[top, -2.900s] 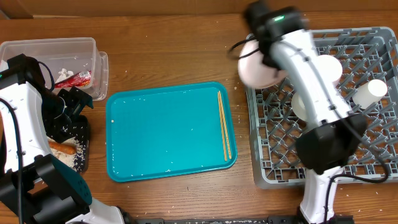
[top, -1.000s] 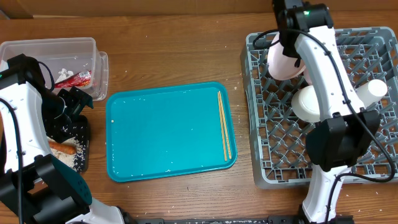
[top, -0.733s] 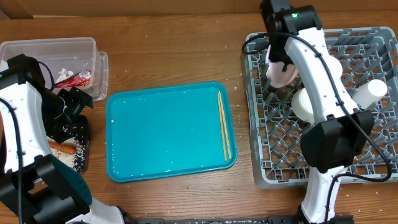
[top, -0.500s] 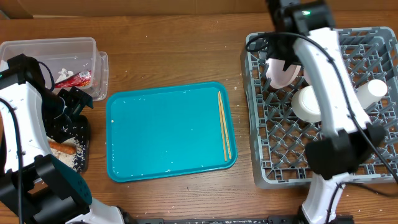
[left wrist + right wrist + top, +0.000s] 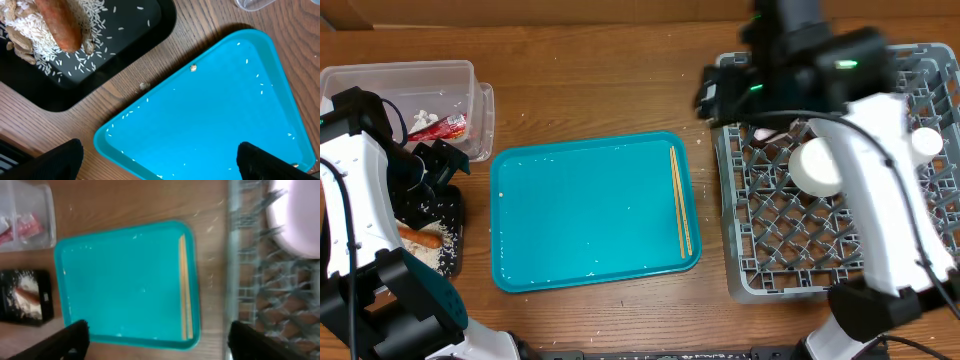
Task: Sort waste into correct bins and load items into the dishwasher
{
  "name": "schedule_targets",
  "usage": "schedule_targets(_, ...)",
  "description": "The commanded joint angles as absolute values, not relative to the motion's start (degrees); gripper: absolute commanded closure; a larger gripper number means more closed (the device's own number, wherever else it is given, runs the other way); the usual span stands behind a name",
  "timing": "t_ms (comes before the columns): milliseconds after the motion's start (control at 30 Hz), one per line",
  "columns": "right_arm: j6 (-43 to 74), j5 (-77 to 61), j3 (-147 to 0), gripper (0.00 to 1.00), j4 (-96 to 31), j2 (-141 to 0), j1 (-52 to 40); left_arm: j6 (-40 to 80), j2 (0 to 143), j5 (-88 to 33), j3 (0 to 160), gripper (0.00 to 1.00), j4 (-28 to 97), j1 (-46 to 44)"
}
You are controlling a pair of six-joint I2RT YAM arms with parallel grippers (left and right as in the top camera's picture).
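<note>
The right tool hung over the left edge of the grey dish rack, fingers spread wide and empty, with a pale bowl resting among the pegs. The wooden chopsticks lay together along the right side of the teal tray on the tabletop. The left tool was likewise spread open and empty, near the black tray holding the sausage and white crumbs.
</note>
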State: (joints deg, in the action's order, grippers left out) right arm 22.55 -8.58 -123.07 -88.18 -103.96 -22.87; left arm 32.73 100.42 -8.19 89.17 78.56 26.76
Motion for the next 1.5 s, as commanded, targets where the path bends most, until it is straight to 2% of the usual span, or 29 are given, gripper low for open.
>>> schedule_targets(0,21.23,-9.96,-113.47,0.2,-82.35,-105.84,-27.29,33.43,100.51,-8.43,88.97,0.0,78.56,26.98)
schedule_targets(133,24.73,-9.98,-101.27,0.4,-72.44,-106.13,-29.74,33.45,100.51,-8.45,88.97,0.0,78.56,26.98)
schedule_targets(200,26.74,-9.98,-96.4,0.47,-68.51,-106.39,-30.39,33.43,100.51,-8.43,88.97,0.0,78.56,26.98)
schedule_targets(233,28.12,-10.04,-92.92,0.57,-65.6,-106.61,-30.79,33.43,100.51,-8.43,88.97,0.0,78.56,26.98)
schedule_targets(267,28.64,-10.24,-91.2,0.61,-64.16,-106.76,-30.92,33.45,100.51,-8.43,88.97,0.0,78.56,26.98)
schedule_targets(467,28.51,-10.79,-84.75,0.62,-60.88,-107.11,-31.46,33.43,100.51,-8.43,88.97,0.0,78.56,26.98)
schedule_targets(933,27.11,-13.96,-84.42,0.62,-62.39,-117.58,-35.22,33.45,100.51,-8.43,88.97,0.0,78.56,26.98)
schedule_targets(1467,26.33,-3.9,-84.42,0.61,-62.63,-119.07,-36.91,33.43,100.51,-8.43,88.97,0.0,78.56,26.98)
